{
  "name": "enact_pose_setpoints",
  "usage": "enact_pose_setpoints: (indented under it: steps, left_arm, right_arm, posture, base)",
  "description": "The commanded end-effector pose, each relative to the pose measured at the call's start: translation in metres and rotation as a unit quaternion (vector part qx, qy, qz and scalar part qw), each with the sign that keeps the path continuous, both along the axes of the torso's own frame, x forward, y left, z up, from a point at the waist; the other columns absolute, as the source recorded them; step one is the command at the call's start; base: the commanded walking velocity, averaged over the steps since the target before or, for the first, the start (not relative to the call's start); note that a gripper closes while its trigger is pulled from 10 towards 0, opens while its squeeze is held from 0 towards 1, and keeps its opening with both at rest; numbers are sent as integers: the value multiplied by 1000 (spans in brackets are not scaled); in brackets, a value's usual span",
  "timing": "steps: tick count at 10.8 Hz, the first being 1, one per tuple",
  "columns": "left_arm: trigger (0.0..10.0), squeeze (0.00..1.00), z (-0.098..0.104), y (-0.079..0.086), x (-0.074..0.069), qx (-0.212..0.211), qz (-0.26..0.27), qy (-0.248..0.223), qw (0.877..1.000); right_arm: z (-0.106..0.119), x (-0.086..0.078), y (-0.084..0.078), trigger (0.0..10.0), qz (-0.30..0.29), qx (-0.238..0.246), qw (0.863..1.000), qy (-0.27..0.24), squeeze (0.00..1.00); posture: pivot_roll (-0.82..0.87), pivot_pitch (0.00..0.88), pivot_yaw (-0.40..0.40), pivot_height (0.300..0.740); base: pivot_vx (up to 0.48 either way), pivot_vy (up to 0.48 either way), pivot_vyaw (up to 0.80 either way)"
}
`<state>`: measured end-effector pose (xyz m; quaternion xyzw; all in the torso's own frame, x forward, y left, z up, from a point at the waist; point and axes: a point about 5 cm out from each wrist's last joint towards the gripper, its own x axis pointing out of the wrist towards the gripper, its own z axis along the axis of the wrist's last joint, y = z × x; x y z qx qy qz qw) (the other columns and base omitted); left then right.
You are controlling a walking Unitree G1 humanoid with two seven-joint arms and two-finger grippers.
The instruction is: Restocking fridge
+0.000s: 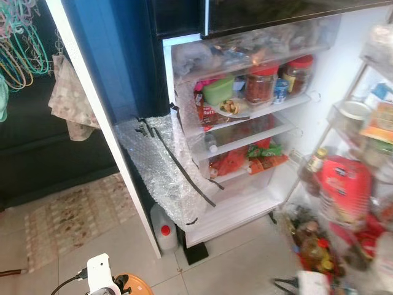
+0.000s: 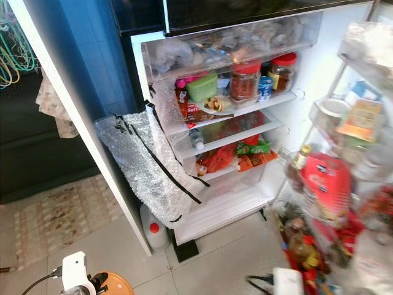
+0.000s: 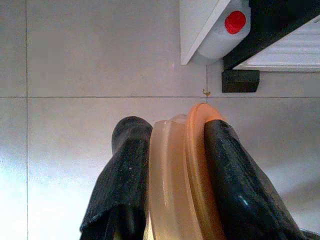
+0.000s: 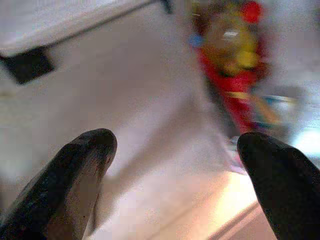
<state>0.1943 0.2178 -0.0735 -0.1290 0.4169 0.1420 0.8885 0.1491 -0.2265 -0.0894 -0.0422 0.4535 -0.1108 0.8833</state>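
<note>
Left wrist view: the left gripper (image 3: 172, 165) clamps an orange-lidded tub (image 3: 180, 175) over the floor tiles (image 3: 90, 75), near the open fridge (image 1: 245, 123). Right gripper (image 4: 175, 170) hangs spread wide, holding nothing.

Left gripper (image 3: 172, 165) showing textured matte black fingers (image 3: 125, 175), right gripper (image 4: 177, 145) showing rounded glossy black fingertips (image 4: 280, 170), white wrist block (image 1: 101, 273) trailing a black cable at nine o'clock.

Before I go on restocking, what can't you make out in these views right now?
- Door shelf goods: blurred in both eye views; labels unreadable.
- Orange lid in the left gripper: container below cut off by the left wrist view's edge.
- Top drawer: frosted front hides its contents.
</note>
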Motion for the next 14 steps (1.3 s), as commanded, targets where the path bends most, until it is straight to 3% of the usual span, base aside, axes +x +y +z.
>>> enact_pose_setpoints:
  steps: [1, 2, 5, 8, 14]
  left_arm:
    - [10000, 0, 0, 4, -3, 4, 9, 2, 1000]
    - [10000, 0, 0, 5, -3, -13, 38, -5, 999]
    - [10000, 0, 1, 7, -1, -20, 51, -11, 998]
    - [10000, 0, 3, 7, 2, -17, 47, -16, 999]
    - [10000, 0, 5, 6, 6, -8, 41, -20, 999]
  right_arm:
    - [-3, 1, 13, 10000, 22, 34, 999, 10, 0]
    - [-4, 5, 26, 10000, 43, 76, 996, 11, 0]
    - [-4, 9, 34, 10000, 54, 106, 993, 14, 0]
    - [-8, 0, 36, 10000, 51, 111, 992, 28, 0]
    - [-10, -6, 35, 10000, 49, 114, 992, 33, 0]
  posture:
    - [3, 0, 26, 740]
    - [6, 0, 23, 740]
    - [7, 0, 20, 740]
    - [8, 0, 21, 740]
    - [6, 0, 22, 740]
  base:
    - [0, 0, 0]
    - [0, 0, 0]
    - [0, 0, 0]
    - [0, 0, 0]
    - [0, -283, 133]
